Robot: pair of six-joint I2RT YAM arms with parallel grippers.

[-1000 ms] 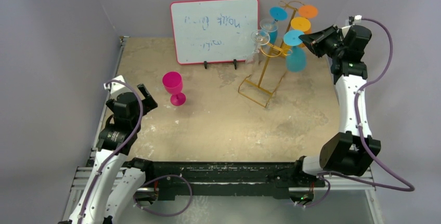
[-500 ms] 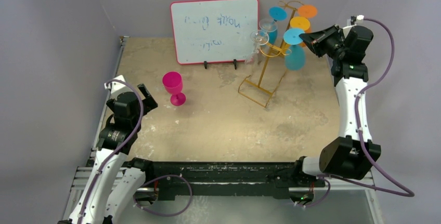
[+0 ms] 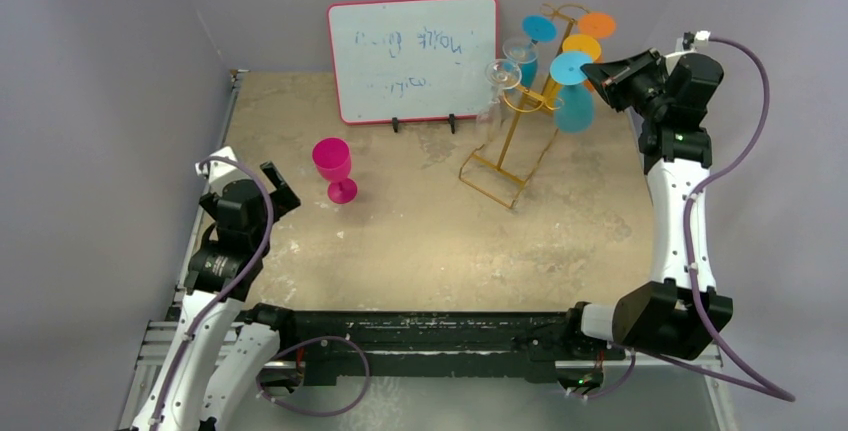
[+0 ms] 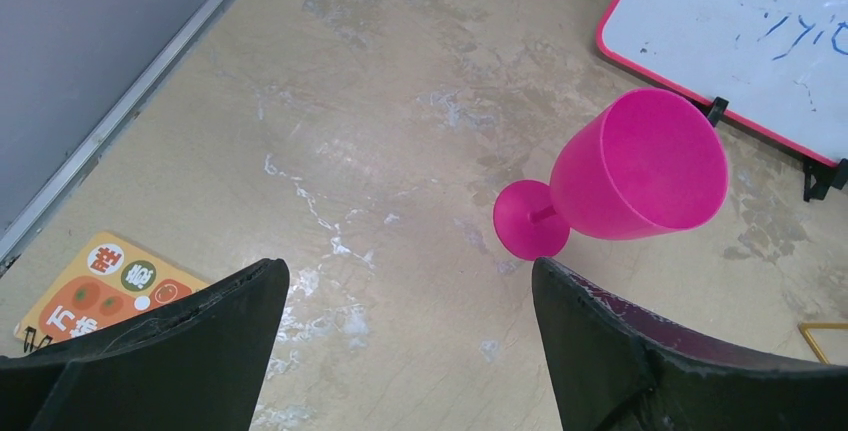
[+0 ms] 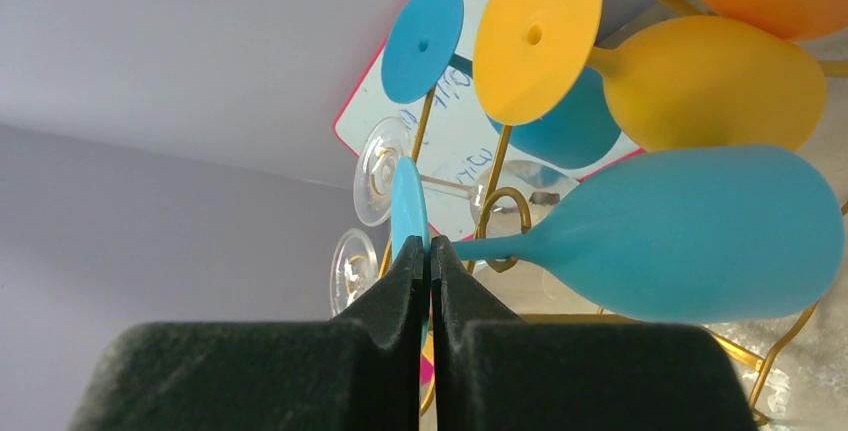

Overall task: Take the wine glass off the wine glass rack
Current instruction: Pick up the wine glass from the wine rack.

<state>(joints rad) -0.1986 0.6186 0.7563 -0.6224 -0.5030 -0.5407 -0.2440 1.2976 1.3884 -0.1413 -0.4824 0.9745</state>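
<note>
Item: wine glass rack [image 3: 507, 141], gold wire, standing tilted at the table's [image 3: 420, 241] far right, just beside the whiteboard [image 3: 412, 56]. Hung on its hooks: two blue wine glasses [image 5: 700, 231], yellow glass [image 5: 700, 81], orange glass [image 3: 596, 24], two clear glasses. Right gripper [image 5: 430, 246]: fingers pressed fully together on the rim of the front blue wine glass's foot, pinching it. Left gripper [image 4: 405, 281]: spread wide, holding nothing, well above the table near the left edge. Pink glass [image 4: 640, 176]: upright on the table, just beyond its fingers.
</note>
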